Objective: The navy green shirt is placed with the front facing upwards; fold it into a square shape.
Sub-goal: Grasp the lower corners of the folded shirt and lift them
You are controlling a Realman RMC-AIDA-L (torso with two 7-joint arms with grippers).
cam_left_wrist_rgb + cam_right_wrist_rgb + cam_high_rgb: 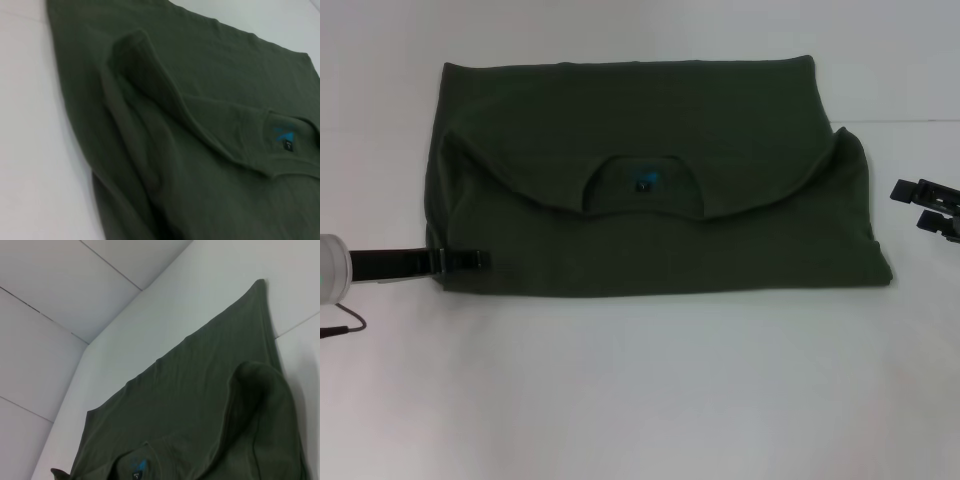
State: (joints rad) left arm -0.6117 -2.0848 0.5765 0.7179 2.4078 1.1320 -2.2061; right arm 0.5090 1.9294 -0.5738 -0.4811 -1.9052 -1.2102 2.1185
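Jaws spread on your right gripper (926, 208) at three o'clock of the folded navy green shirt (650, 190); your left gripper (470, 260) at eight o'clock touches its edge, though its grip cannot be told.

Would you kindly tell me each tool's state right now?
Left tool: at the shirt's left edge; grip cannot be told.
Right tool: open, holding nothing.

Three cameras, one high overview and two low close-ups

The head view looks forward and down from above onto the whole navy green shirt (660, 180) on the white table (640, 390). The left wrist view sits low and close at the shirt's left side, looking across the cloth (200, 130) toward the collar label (285, 137). The right wrist view sits low at the right side, looking across the shirt (200, 405) toward the far table edge. All three share the collar label (643, 180) (137, 467).
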